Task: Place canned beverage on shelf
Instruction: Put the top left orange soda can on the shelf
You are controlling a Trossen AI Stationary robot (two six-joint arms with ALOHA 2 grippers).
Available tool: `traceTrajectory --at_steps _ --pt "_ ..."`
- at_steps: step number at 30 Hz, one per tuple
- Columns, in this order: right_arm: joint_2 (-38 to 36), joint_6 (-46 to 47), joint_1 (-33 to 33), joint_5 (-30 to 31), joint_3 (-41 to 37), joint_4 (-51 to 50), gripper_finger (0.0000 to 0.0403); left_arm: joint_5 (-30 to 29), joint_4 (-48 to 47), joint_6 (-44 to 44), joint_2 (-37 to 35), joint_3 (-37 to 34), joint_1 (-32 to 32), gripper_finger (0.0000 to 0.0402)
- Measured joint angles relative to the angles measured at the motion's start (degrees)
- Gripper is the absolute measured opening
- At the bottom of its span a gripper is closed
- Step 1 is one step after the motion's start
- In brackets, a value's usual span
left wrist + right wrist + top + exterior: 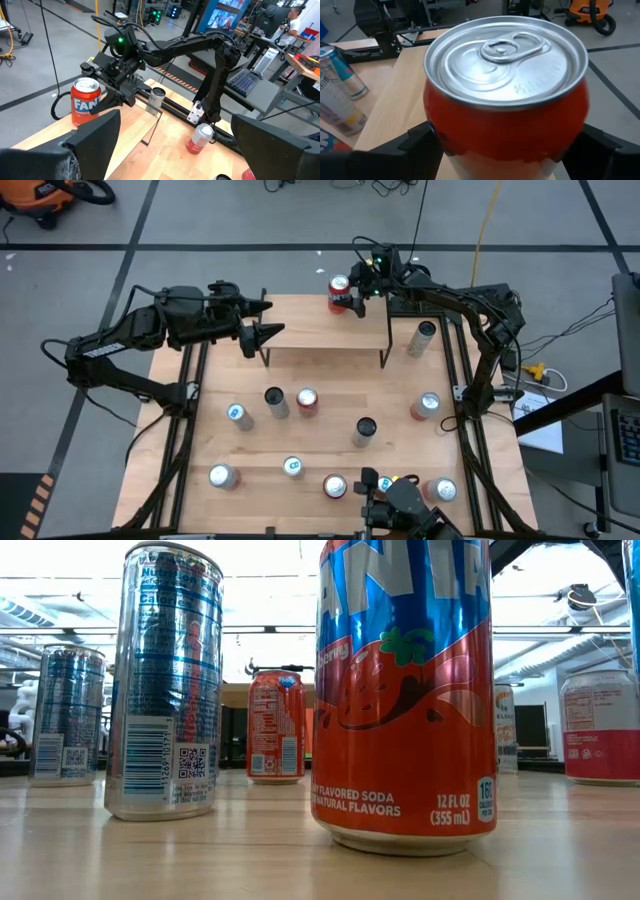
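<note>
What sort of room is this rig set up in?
Most likely a robotics lab or workshop: bare grey concrete floor marked with dark tape lines, an orange shop vacuum in one corner, and desks carrying lit computer monitors beyond the table.

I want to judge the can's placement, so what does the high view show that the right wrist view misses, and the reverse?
Only the high view shows the whole shelf, the left hand waiting open at its left end, and many cans standing on the table. Only the right wrist view shows the red can close up, its pull tab unopened. Both show that can at the shelf's far edge, between the right hand's fingers.
</note>
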Motion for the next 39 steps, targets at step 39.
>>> traceTrajectory --at_steps 39 --pt "-1.8 1.4 0.2 1.2 -0.1 0.4 0.0396 0.3 0.0 -0.1 0.0 0.0 0.0 0.0382"
